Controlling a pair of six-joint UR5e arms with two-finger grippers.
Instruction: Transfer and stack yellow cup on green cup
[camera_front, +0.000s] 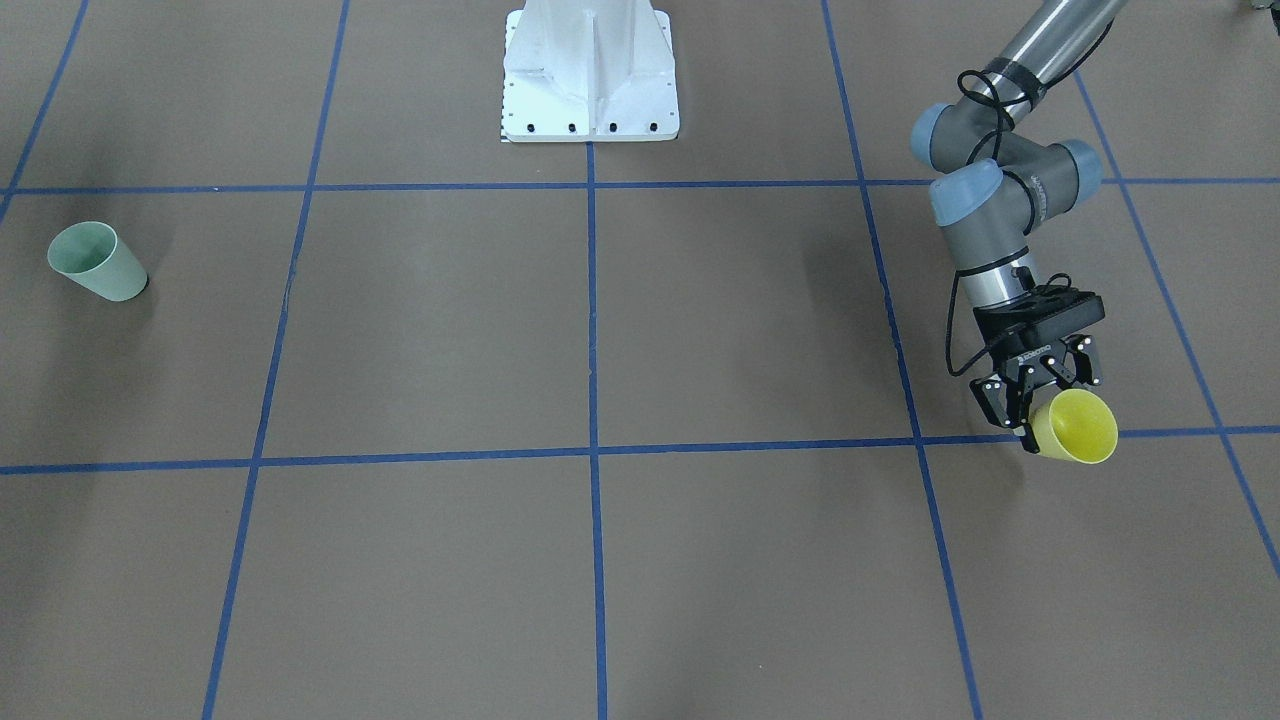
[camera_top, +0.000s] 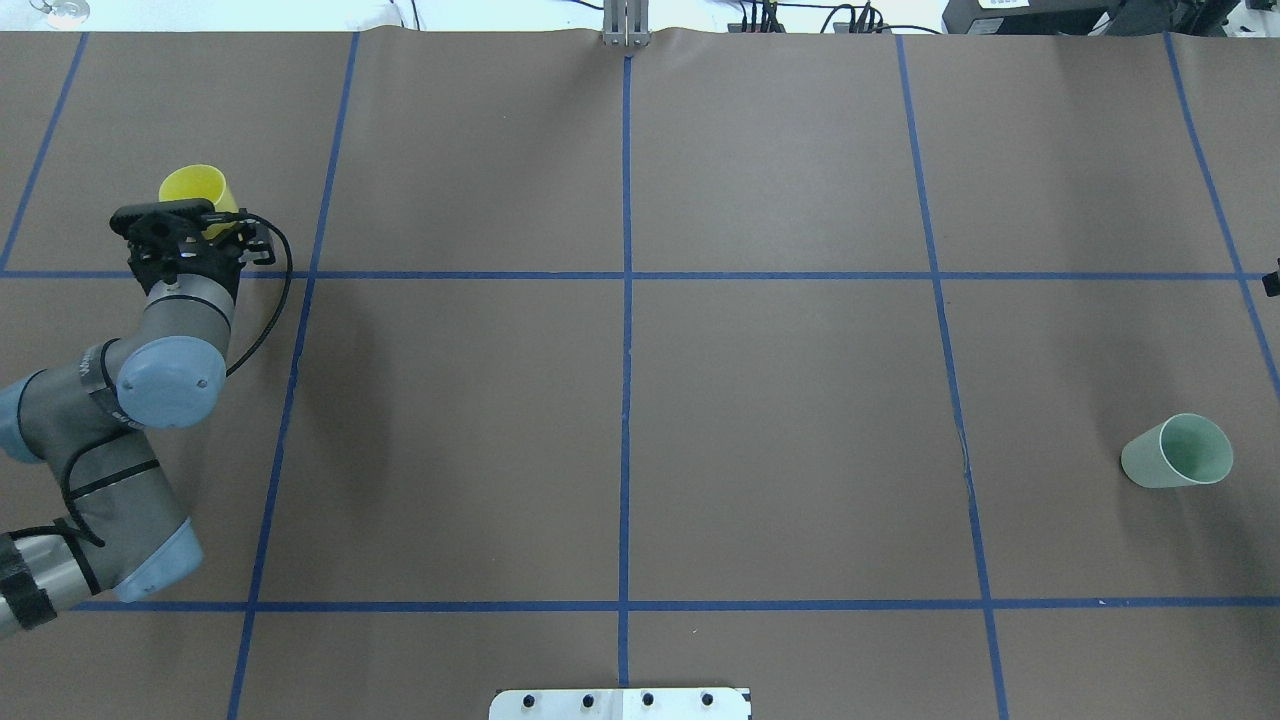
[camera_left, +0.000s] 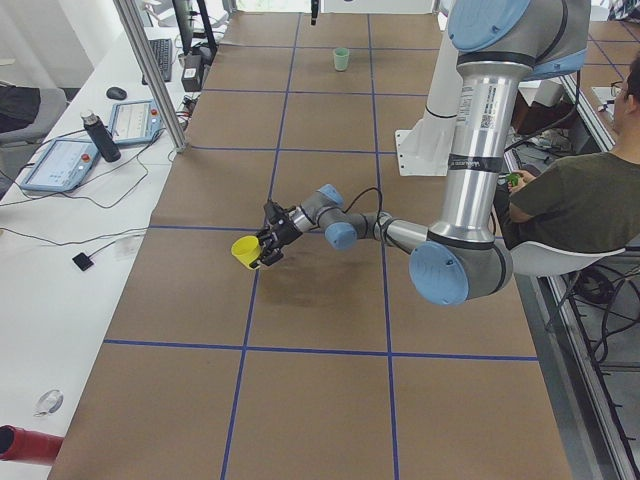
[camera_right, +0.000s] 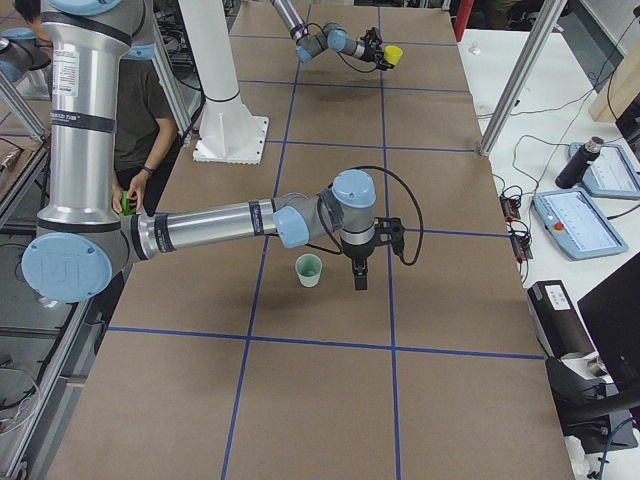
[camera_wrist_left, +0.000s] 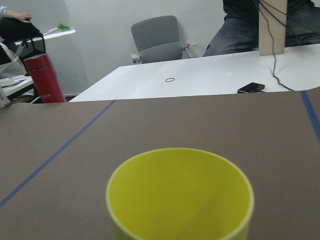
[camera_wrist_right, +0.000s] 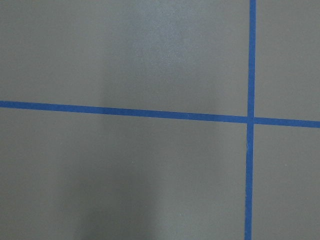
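Exterior front-facing shows the left gripper (camera_front: 1048, 410) closed on the tilted yellow cup (camera_front: 1082, 428); whether the right gripper (camera_right: 358, 274) is open I cannot tell.

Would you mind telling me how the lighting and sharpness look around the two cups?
Front-facing view: even, diffuse light; the white base plate is washed out, and the green cup casts only a faint shadow. Overhead view: a soft-edged shadow falls on the table; the yellow cup looks crisp. Left wrist view: that cup is cropped at the bottom, without glare.
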